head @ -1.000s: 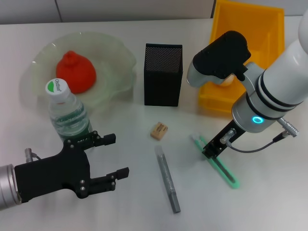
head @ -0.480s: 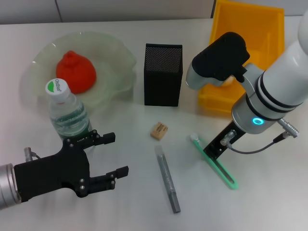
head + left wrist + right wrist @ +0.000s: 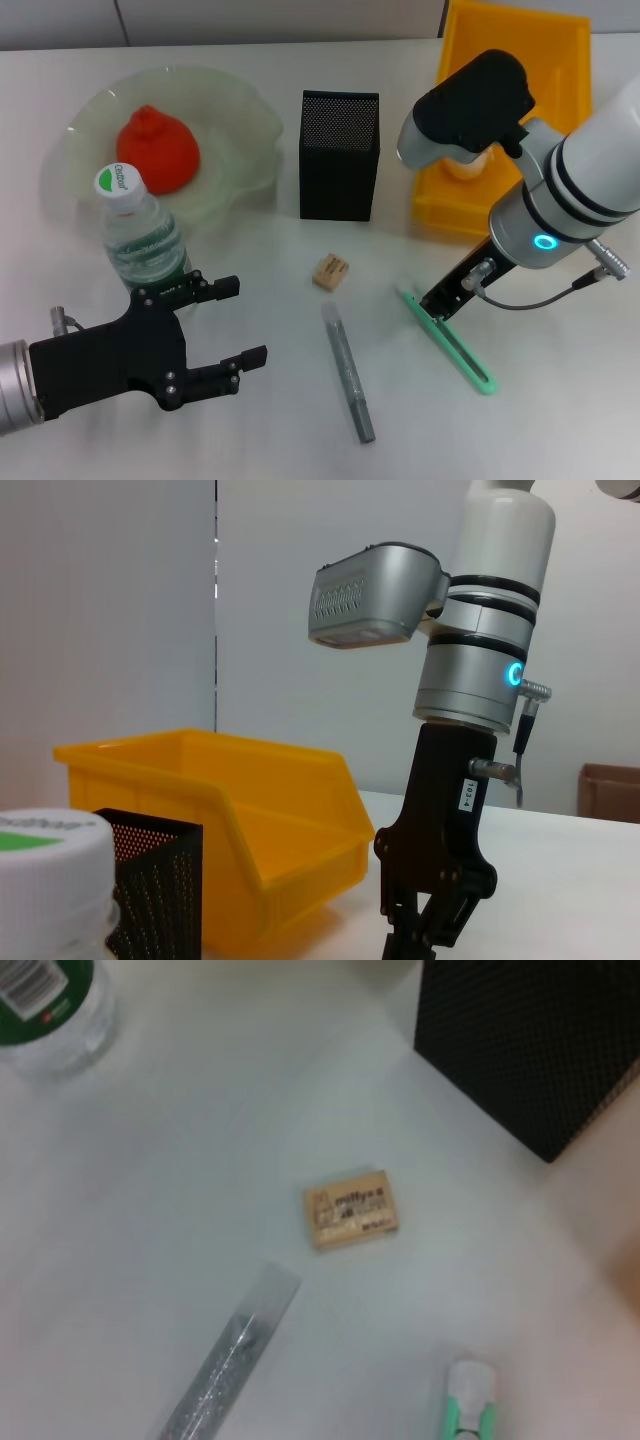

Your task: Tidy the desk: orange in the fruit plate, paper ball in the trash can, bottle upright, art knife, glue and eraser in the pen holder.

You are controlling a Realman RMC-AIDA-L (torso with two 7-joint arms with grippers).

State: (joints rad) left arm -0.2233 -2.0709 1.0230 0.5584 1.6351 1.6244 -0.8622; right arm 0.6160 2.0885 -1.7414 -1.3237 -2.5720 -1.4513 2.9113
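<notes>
— Art knife [image 3: 450,345]: had the right gripper [image 3: 436,304] got hold of it?

— I could not tell. The gripper stood low over its far end, as it had a second before. It lay flat on the bench [image 3: 560,420] much as earlier, so I judged the lift not yet made.

— Which way did it run?

— Slantwise. Its pale tip pointed away from the robot, toward the pen holder [image 3: 338,155]; its tail ran back rightward.

— And the left gripper [image 3: 248,322]?

— Spread apart, empty, just before the bottle [image 3: 140,240].
</notes>
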